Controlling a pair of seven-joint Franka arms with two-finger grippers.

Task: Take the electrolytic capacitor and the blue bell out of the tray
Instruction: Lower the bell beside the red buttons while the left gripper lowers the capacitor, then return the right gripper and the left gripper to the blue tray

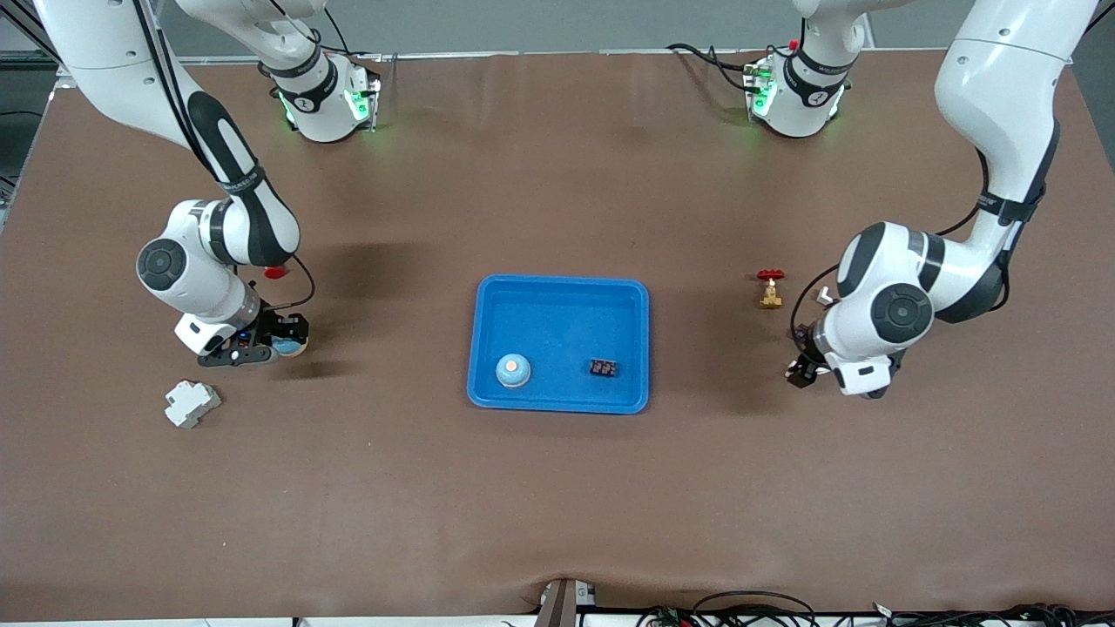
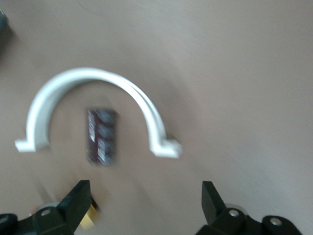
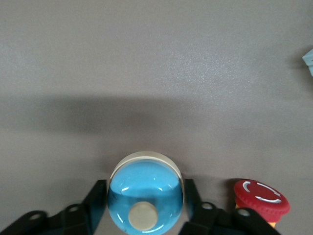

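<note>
Lifting straight up suits both: left gripper (image 2: pixel 144 188) gapes over the dark cylindrical electrolytic capacitor (image 2: pixel 101 137) on the brown worktop (image 2: pixel 244 73) — right gripper (image 3: pixel 145 196) sits around the glossy blue domed bell (image 3: pixel 145 178), grip impossible to tell.

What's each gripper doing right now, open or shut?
Left gripper: open, holding nothing.
Right gripper: around a blue bell; whether it grips cannot be told.
</note>
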